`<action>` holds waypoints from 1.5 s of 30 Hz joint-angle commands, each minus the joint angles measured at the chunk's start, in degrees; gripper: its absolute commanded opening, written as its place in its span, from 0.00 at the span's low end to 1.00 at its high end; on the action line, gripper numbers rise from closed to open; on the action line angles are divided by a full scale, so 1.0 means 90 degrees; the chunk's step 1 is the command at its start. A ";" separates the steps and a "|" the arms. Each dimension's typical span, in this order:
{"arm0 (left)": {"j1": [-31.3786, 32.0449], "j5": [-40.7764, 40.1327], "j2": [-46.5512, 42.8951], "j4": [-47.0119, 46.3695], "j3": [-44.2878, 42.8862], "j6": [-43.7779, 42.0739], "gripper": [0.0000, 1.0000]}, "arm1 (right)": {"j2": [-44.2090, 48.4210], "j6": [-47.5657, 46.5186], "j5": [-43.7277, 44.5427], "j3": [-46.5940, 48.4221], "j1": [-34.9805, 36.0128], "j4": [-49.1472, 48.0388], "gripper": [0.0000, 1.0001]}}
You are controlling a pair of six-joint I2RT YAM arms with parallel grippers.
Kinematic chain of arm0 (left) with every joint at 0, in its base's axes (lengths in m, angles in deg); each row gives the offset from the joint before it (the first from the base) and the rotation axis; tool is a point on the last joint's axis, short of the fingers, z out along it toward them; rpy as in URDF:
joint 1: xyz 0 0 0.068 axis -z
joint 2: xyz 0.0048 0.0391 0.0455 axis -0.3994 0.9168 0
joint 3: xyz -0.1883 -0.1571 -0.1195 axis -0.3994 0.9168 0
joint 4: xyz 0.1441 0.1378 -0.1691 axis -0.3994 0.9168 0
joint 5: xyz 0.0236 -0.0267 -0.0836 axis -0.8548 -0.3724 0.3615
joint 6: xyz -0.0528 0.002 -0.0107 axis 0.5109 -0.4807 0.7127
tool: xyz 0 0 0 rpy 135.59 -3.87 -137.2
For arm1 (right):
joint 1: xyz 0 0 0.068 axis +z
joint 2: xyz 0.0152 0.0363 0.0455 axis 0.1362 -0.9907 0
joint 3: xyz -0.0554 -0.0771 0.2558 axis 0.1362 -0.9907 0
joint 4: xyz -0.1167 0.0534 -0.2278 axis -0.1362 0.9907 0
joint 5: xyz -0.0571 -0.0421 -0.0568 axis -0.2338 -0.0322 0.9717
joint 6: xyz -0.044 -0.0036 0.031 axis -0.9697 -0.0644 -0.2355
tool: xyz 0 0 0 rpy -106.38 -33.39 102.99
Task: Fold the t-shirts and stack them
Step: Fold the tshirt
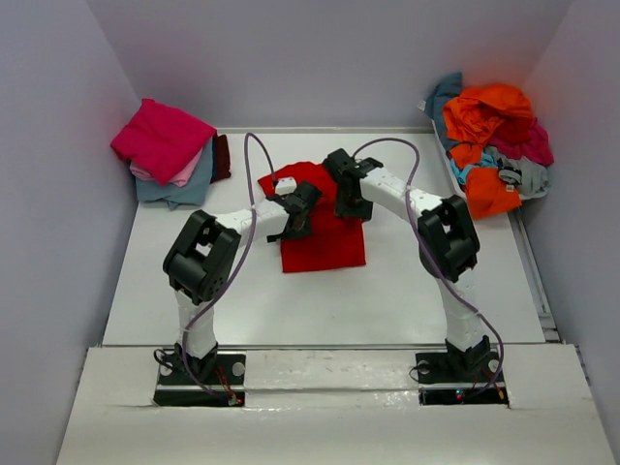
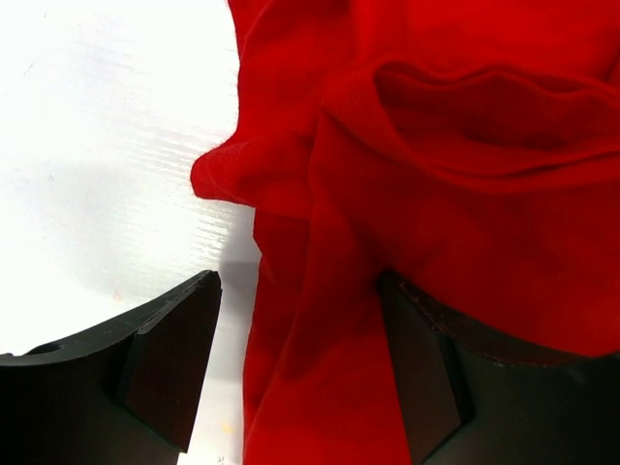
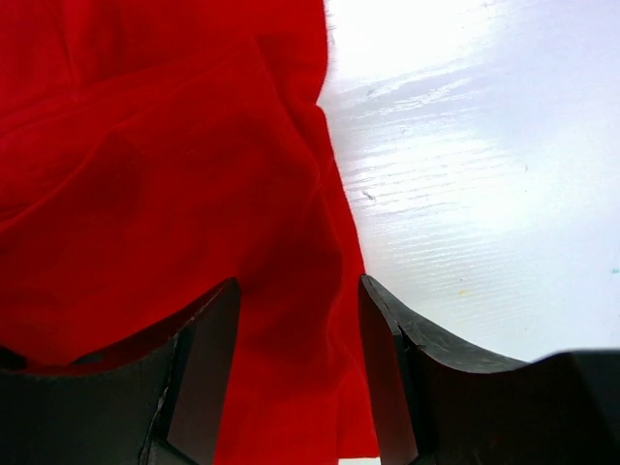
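Bright red short-sleeved cotton t-shirt (image 1: pixel 325 242), lying partly folded in a rough rectangle at the middle of the white table (image 1: pixel 194 281), between the two arms. The cloth is probably light, limp and easily creased; it sags into soft ridges and will not hold a shape, so it wants lifting by an edge at two points at once.

Left: the left gripper (image 2: pixel 298 291) straddles the shirt's left edge, fingers (image 2: pixel 170 358) apart, one over bare table, the other partly draped by cloth. Nothing is clamped.

Right: the right gripper (image 3: pixel 299 286) straddles the right edge likewise, its fingers (image 3: pixel 397 368) parted with a fold of red cloth between them, not pinched.

Suggested holds: these two side edges, taking in all layers so that none slips free.

Surroundings: a stack of folded shirts (image 1: pixel 165 140), magenta on top, at the far left corner; a loose heap of orange, teal and grey shirts (image 1: pixel 489 121) at the far right. Both lie well apart from the work; only the arms' own cables cross near it.
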 commanded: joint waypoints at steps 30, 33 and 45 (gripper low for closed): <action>0.0035 -0.0662 -0.1111 0.0698 0.0069 0.0010 0.78 | 0.0270 -0.0483 -0.0108 0.0440 -0.0704 0.0082 0.58; 0.0035 -0.0702 -0.1092 0.0805 -0.0117 -0.0019 0.78 | 0.0484 -0.0454 -0.0186 0.0099 -0.0704 -0.0025 0.57; -0.0033 -0.0614 -0.0067 0.0942 -0.1395 -0.0186 0.78 | 0.1480 -0.0483 -0.0879 -0.1084 -0.0509 -0.0406 0.57</action>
